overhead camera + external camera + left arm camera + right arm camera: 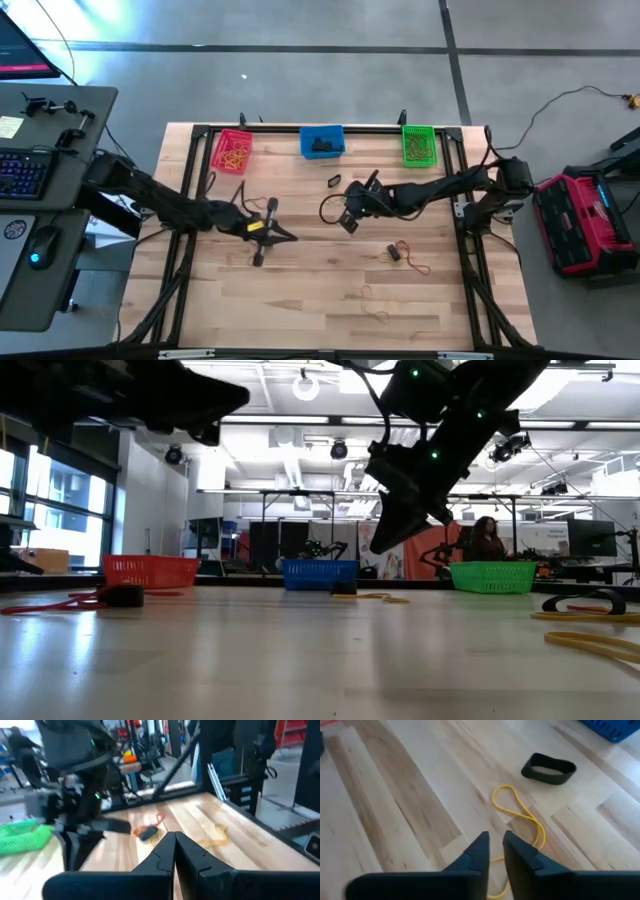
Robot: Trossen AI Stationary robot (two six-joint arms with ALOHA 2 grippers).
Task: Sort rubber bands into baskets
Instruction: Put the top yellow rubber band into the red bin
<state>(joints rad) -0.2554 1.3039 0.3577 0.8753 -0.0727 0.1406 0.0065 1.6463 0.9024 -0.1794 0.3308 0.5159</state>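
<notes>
While the right pincer (493, 851) hovers slightly parted | yellow band (517, 815) just ahead of its tips, black band (549, 768) beyond | likely lining up a pick | left pincer (174, 851) pressed together, moving.

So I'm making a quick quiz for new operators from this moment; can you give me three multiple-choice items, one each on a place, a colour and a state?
1. Which basket stands in the middle of the row?
A red-pink
B blue
C green

2. What colour is the thin loop lying just ahead of the right gripper?
A yellow
B white
C blue

3. How do the left gripper's fingers stand?
A spread wide
B shut on a basket
C shut, holding nothing

Key:
1 B: in the high view the blue basket sits between the other two.
2 A: the thin loop beyond the right gripper is yellow.
3 C: the left gripper shows its fingers pressed together, with nothing between them.
</notes>
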